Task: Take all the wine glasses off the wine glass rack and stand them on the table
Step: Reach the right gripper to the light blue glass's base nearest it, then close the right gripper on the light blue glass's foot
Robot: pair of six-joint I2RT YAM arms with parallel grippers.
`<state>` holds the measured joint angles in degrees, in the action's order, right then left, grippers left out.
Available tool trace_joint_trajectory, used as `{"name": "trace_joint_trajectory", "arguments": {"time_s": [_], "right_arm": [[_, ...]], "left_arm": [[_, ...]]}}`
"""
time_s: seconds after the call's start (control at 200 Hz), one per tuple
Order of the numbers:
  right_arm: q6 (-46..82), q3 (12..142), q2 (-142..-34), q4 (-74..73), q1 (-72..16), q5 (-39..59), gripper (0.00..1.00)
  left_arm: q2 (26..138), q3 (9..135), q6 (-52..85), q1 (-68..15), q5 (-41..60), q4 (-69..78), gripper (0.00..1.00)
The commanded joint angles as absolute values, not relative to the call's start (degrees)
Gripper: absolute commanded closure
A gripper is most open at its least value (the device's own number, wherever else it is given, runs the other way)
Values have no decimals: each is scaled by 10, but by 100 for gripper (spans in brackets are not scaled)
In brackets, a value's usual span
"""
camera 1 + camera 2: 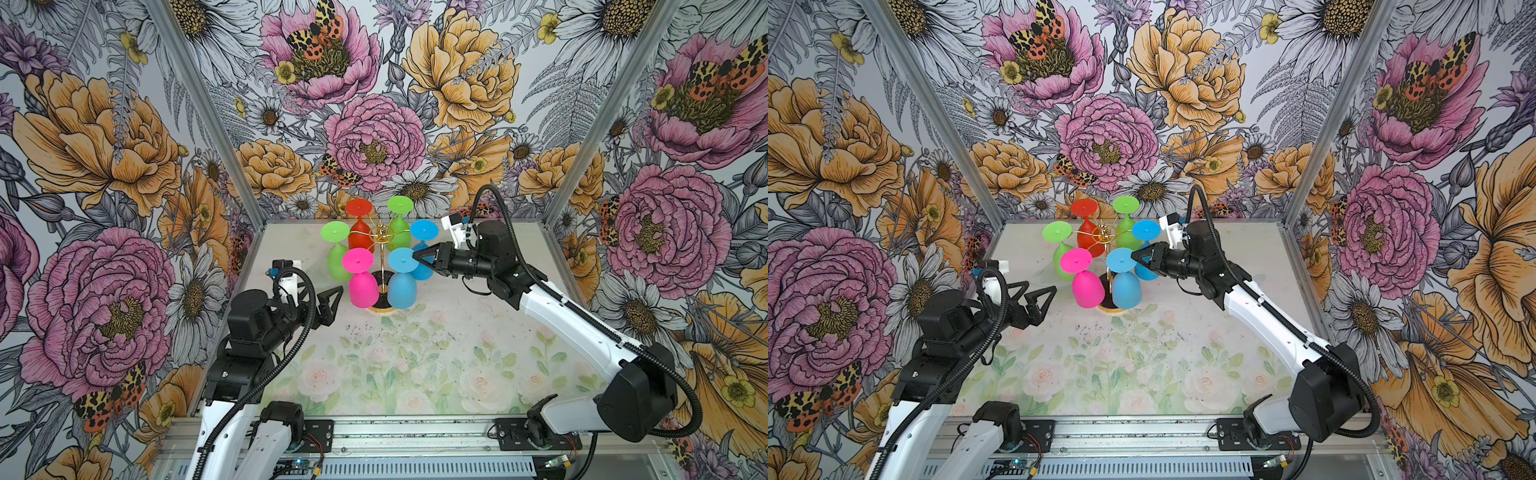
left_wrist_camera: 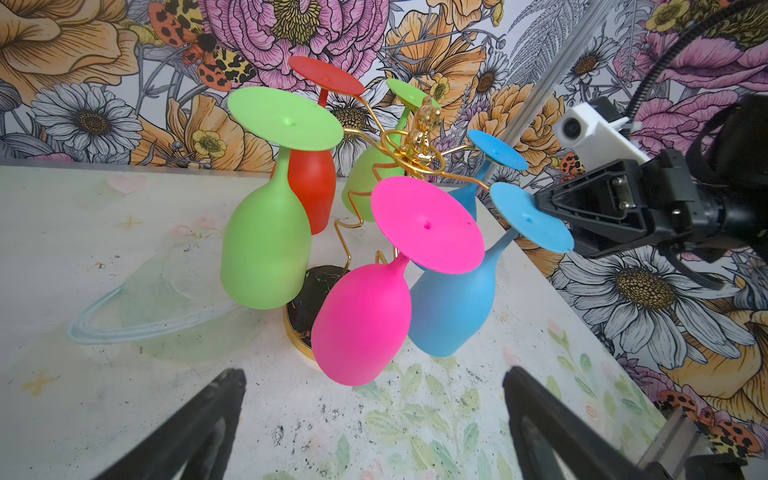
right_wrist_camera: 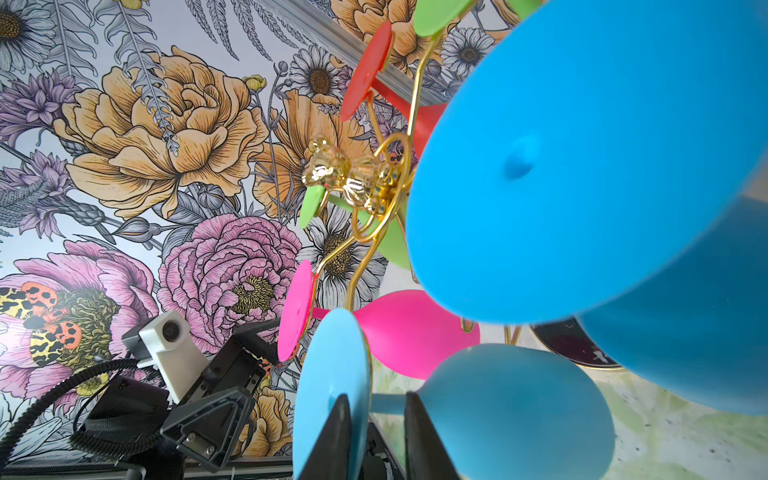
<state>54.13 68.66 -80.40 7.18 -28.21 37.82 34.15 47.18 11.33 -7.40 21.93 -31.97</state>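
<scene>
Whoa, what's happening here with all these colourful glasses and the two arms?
Six coloured wine glasses hang upside down on a gold wire rack on the table. The right gripper is at the front blue glass, its jaws either side of the round foot with a small gap showing. The left gripper hovers wide open near the pink glass, touching nothing. No glass is off the rack yet.

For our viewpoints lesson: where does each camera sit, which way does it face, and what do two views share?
Both top views: high over the front edge of the table, looking down and forward at the wine glass rack; both arms show.
Left wrist: behind the left gripper, facing the rack; its open fingertips show.
Right wrist: behind the right gripper, rolled sideways, close to the light blue glass; its fingers flank the foot.
Shared: both wrist views show the gold bear and the other gripper.
</scene>
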Motion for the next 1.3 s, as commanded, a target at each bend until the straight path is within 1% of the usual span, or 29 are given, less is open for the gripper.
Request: {"name": "trace_joint_trajectory", "arguments": {"time_s": [0.0,0.275,0.45,0.611,0.636,0.691,0.751,0.821,0.891,0.976,1.296], "right_arm": [[552,700,-808,45,-286,389,79],[595,682,-812,-17,-286,407,92],[595,683,-810,-13,-285,403,96],[593,683,-808,-11,-285,401,97],[588,684,-807,-7,-285,401,95],[571,690,-805,15,-285,395,83],[558,691,-800,31,-283,384,73],[538,695,-795,62,-283,369,64],[515,701,-791,96,-285,352,59],[503,700,-790,112,-287,344,55],[488,711,-787,134,-292,333,51]], "left_arm": [[339,464,102,-78,216,-319,1],[341,464,101,-78,216,-318,1],[341,464,99,-79,216,-319,1],[342,465,100,-79,214,-318,1],[342,465,100,-78,214,-319,1],[342,464,100,-78,216,-318,1],[342,464,99,-79,216,-319,1],[341,464,99,-79,217,-319,1],[341,465,99,-79,217,-319,1],[342,464,98,-79,216,-318,1],[344,464,97,-79,217,-319,1]]}}
